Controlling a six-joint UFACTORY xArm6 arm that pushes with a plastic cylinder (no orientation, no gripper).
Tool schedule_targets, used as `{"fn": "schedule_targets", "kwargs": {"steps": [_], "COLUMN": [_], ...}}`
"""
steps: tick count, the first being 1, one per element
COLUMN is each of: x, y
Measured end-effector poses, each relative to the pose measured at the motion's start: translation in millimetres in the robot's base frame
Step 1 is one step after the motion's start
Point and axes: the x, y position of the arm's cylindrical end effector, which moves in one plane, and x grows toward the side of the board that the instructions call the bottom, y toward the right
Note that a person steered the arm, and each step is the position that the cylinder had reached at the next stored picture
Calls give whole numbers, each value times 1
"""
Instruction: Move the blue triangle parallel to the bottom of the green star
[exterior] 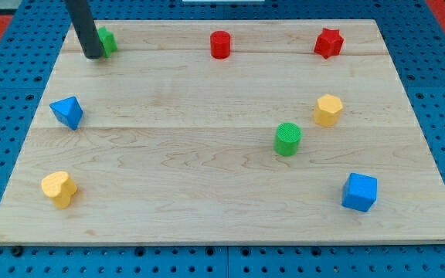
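The blue triangle [67,112] lies near the board's left edge, about midway down. The green star [107,42] sits at the view's top left, partly hidden behind my rod. My tip [93,55] rests on the board just left of and below the green star, touching or nearly touching it. The blue triangle is below my tip and slightly to the left, well apart from it.
A red cylinder [220,44] is at top centre and a red star [328,42] at top right. A yellow hexagon [327,110] and a green cylinder [287,139] are right of centre. A blue cube [359,191] is bottom right, a yellow heart [59,188] bottom left.
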Motion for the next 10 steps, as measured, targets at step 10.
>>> {"fn": "schedule_targets", "kwargs": {"steps": [10], "x": [156], "y": [-17]}}
